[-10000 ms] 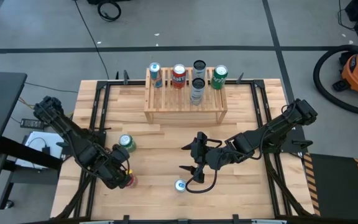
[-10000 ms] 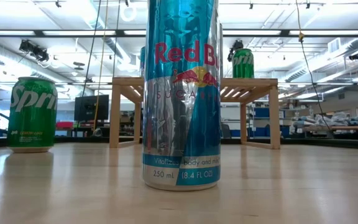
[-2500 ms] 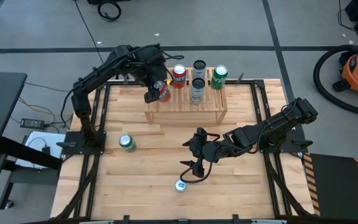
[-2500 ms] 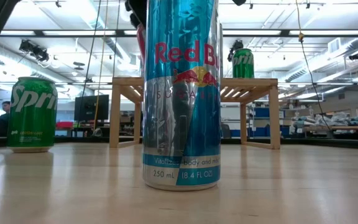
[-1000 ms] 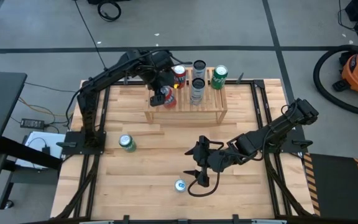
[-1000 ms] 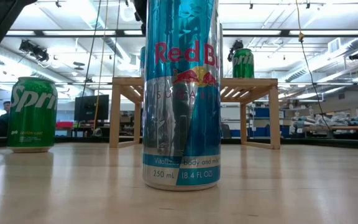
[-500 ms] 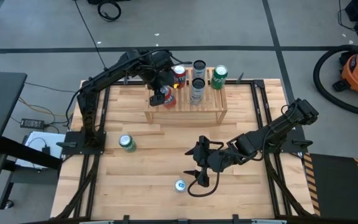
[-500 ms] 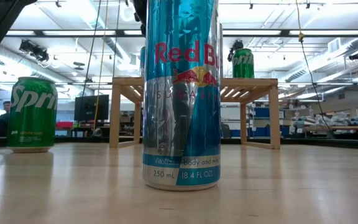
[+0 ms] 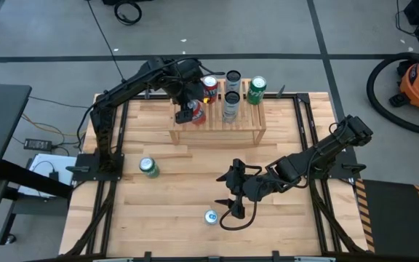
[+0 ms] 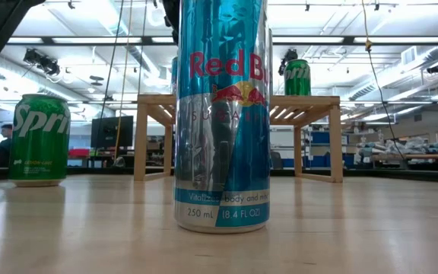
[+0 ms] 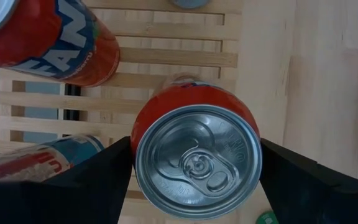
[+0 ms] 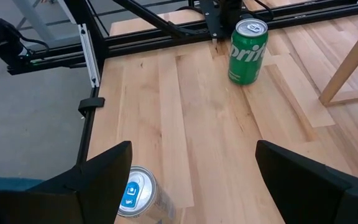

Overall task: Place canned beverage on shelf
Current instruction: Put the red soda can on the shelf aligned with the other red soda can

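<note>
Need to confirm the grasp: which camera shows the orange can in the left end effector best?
The left wrist view: the orange can fills it, top up, over the shelf slats. The high view shows it small; the low and right wrist views don't show it.

Red can (image 11: 194, 158), silver top; pale wood shelf (image 9: 217, 125); green can (image 12: 248, 51).

high view looks straight down; low view sits close behind blue can (image 10: 221, 114).
</note>
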Tool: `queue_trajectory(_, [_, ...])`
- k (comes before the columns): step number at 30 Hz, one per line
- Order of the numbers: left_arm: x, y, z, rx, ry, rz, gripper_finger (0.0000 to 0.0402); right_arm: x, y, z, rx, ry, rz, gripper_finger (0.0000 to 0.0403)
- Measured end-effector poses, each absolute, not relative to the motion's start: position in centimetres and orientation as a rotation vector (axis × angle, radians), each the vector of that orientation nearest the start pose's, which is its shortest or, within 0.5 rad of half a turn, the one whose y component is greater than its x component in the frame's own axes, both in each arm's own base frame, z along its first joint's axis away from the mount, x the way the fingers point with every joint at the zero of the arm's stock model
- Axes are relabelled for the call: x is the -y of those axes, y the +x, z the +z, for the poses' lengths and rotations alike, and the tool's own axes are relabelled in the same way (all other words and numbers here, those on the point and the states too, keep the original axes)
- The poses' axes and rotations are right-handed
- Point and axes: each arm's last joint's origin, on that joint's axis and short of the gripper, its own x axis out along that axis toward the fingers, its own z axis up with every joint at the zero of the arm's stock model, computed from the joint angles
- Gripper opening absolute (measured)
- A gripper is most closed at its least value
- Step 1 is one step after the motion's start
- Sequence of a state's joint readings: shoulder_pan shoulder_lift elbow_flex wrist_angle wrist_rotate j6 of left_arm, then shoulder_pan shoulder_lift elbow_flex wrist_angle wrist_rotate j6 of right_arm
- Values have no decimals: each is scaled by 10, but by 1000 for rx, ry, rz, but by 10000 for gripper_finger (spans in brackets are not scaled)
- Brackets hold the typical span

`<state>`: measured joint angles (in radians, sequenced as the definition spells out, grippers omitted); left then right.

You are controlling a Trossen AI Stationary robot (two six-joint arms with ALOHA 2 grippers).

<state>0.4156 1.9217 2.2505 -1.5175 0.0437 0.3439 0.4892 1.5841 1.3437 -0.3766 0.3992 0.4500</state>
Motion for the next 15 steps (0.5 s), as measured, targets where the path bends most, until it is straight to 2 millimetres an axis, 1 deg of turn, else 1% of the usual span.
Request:
queue_trajectory(4, [-144, 329, 398, -1194, 7, 140, 316, -156, 317, 313, -562, 173, -39, 352])
queue_trajectory(15, [-144, 330, 398, -1193, 15, 138, 316, -156, 317, 313, -562, 173, -39, 352])
